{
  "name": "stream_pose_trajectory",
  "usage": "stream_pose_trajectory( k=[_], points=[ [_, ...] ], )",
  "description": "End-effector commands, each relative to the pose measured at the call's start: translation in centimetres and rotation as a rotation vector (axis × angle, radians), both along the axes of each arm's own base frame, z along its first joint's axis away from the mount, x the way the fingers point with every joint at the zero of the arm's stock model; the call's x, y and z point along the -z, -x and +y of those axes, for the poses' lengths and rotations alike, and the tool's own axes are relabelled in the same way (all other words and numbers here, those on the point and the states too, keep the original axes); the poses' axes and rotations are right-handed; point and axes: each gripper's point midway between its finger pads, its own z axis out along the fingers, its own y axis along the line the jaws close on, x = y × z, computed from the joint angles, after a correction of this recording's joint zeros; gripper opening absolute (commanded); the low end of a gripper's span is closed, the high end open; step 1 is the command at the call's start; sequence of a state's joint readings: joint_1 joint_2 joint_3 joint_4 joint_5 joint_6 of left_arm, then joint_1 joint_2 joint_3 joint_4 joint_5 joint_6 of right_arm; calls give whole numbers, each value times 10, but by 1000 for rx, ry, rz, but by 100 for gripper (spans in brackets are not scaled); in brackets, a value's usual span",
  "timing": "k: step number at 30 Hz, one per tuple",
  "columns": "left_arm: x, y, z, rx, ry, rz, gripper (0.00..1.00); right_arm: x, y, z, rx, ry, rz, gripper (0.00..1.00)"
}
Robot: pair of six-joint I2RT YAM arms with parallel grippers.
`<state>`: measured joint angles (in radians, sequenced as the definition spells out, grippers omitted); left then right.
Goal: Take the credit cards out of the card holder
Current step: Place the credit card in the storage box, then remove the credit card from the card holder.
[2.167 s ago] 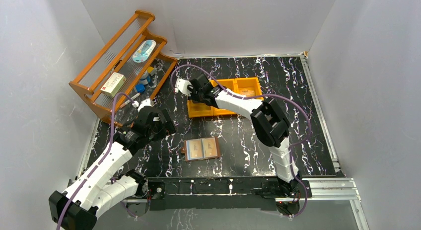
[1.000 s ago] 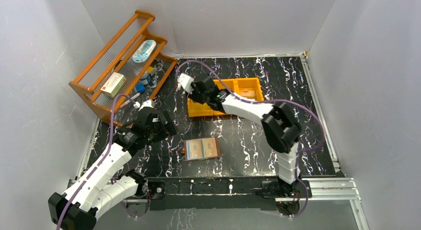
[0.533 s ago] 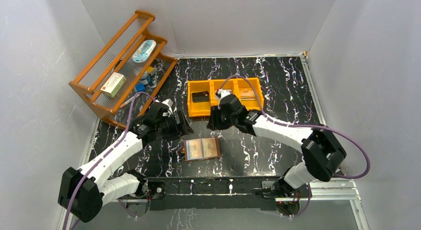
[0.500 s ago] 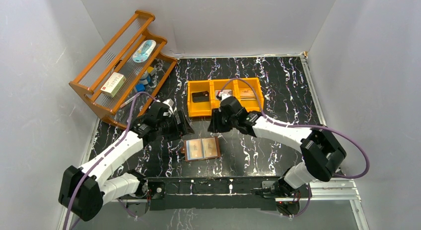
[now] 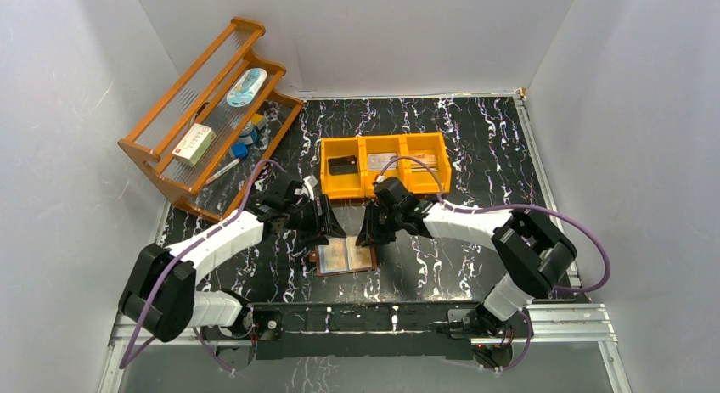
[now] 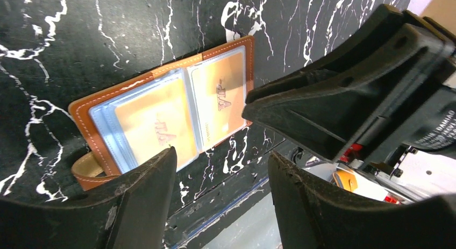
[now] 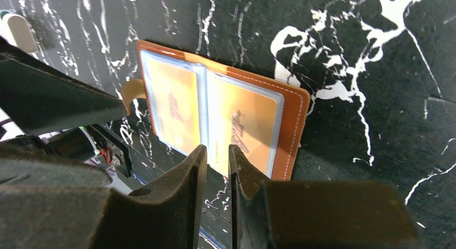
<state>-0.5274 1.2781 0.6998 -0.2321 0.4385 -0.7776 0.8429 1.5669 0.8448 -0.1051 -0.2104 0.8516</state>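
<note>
The card holder (image 5: pixel 344 255), brown stitched leather with glossy pale-blue clear pockets, lies open and flat on the black, white-veined counter (image 5: pixel 475 147), close to the near edge between my two arms. Two tan credit cards (image 6: pixel 153 125) sit in its pockets, one per half. My left claw (image 6: pixel 220 155) hovers above it, jaws well apart, holding nothing. My right claw (image 7: pixel 216 149) hangs over the holder's far edge, jaws parted by a sliver, also empty. Farther back, an orange plastic bin (image 5: pixel 384 141) of three compartments holds a black card (image 5: pixel 342 165), a greyish card (image 5: pixel 379 161) and a tan card (image 5: pixel 424 160). A slatted wooden rack (image 5: pixel 161 113) stands far left.
</note>
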Motion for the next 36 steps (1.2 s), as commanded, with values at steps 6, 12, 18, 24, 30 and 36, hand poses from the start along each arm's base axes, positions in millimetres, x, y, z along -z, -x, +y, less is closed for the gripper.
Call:
stream_pose_trajectory(
  k=[6, 12, 18, 24, 30, 36],
  points=[
    [4, 14, -21, 78, 48, 43, 61, 21, 10, -19, 36, 99, 63, 31],
    [15, 16, -30, 90, 25, 67, 61, 35, 16, -23, 26, 127, 96, 32],
    [28, 19, -36, 103, 8, 96, 59, 48, 18, -25, 28, 140, 123, 29],
    [51, 26, -27, 34, -53, 146, 49, 58, 23, -31, 44, 158, 170, 21],
    [73, 29, -11, -126, -76, 178, 42, 63, 29, -32, 27, 158, 207, 18],
    [89, 28, -4, -237, -60, 183, 35, 65, 32, -31, 19, 154, 223, 18]
  ],
)
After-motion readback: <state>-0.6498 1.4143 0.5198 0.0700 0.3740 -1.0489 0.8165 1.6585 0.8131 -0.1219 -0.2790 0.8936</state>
